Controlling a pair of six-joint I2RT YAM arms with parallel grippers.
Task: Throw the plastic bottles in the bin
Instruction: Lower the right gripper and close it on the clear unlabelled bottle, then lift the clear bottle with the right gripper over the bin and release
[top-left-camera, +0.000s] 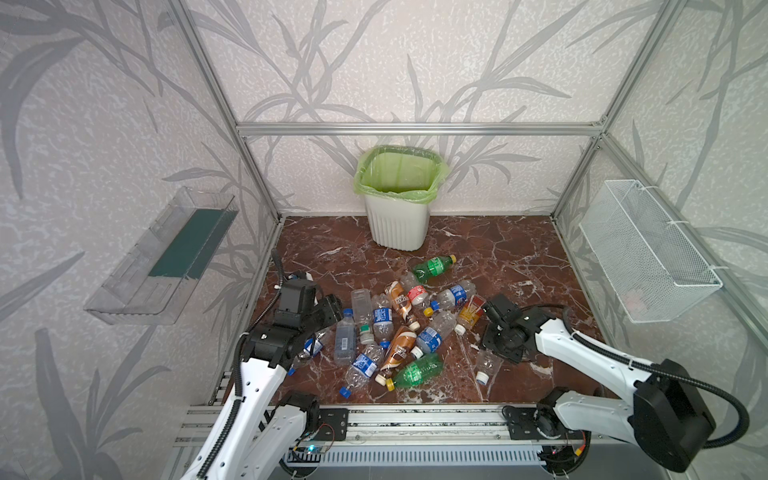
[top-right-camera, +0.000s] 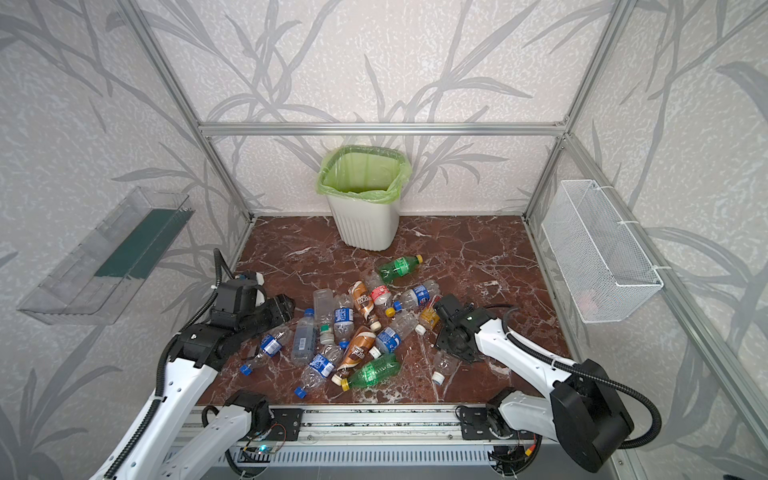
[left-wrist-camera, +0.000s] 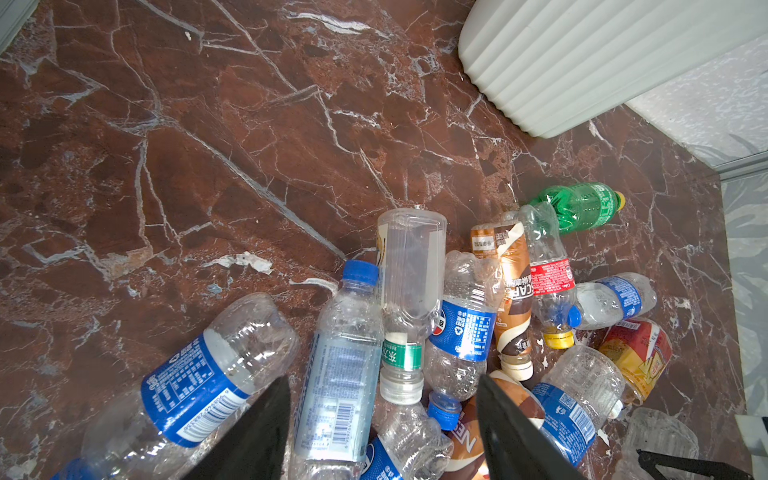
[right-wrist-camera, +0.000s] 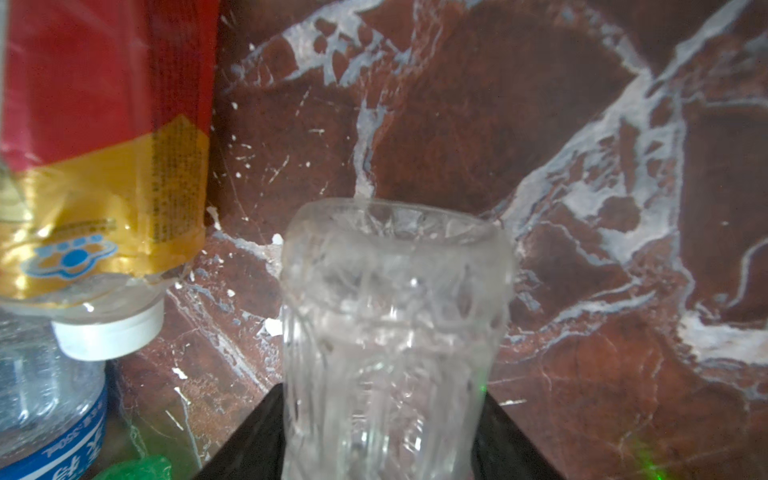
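Straddling a clear white-capped plastic bottle (right-wrist-camera: 390, 316) near the marble counter's (top-left-camera: 511, 253) front edge, the right hand (right-wrist-camera: 384, 401) shows no certain grip. The left hand (left-wrist-camera: 382, 382) hangs open over the bottle heap (top-left-camera: 382, 320); the white ribbed green-lined bin (top-left-camera: 397, 228) stands at the far edge.

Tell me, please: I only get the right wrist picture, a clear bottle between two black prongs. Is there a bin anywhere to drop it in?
Observer: Yes. The bin stands at the far end of the marble table, lined with a green bag.
Operator: Are many bottles still out?
Observer: Roughly fifteen plastic bottles lie heaped in front of the bin.
Operator: And the other arm?
Observer: The left gripper hangs open over the heap's left edge, holding nothing.
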